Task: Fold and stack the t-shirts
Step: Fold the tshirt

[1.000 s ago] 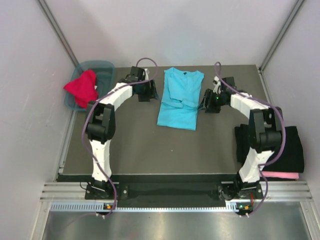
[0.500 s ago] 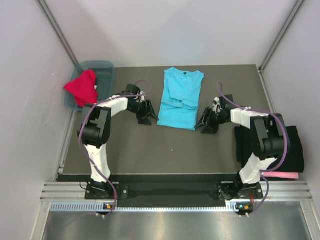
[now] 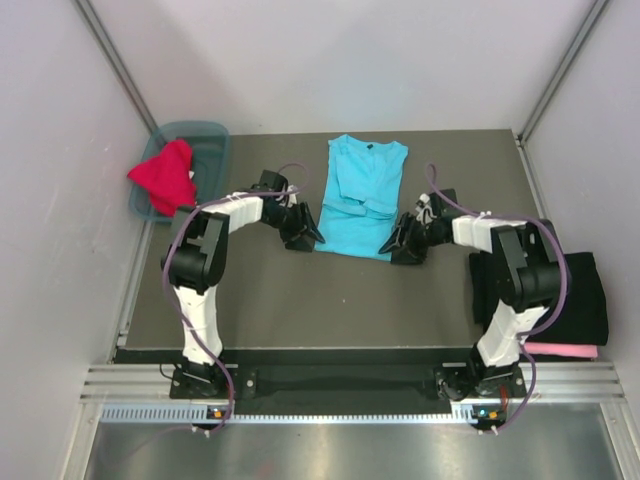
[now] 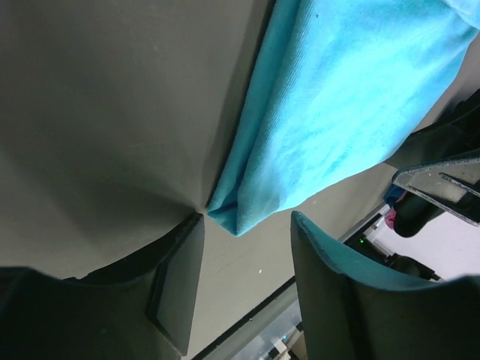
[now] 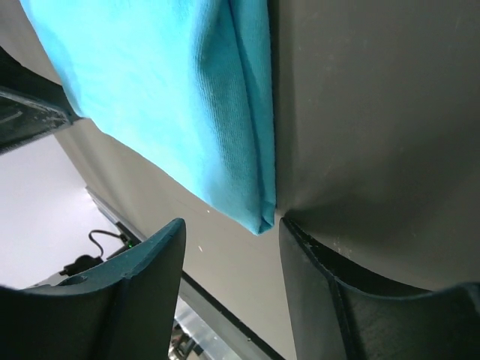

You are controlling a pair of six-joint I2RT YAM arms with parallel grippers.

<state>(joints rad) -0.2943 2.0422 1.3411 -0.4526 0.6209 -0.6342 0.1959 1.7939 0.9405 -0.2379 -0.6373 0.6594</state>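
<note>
The turquoise t-shirt [image 3: 360, 200] lies partly folded at the far middle of the bench [image 3: 300, 300]. The left gripper [image 3: 308, 235] sits low at its near-left corner, jaws apart, with the corner between the fingers but not pinched. The right gripper [image 3: 398, 245] is at the near-right corner, likewise parted and holding nothing. The red t-shirt [image 3: 165, 175] drapes over the teal tub [image 3: 205, 135] at far left. The black t-shirt [image 3: 585, 300] lies on the pink t-shirt [image 3: 560, 350] at near right.

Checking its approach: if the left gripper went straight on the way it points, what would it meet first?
Probably the near corner of the turquoise t-shirt, framed by the open left gripper; depth is unclear, so perhaps the table.
</note>
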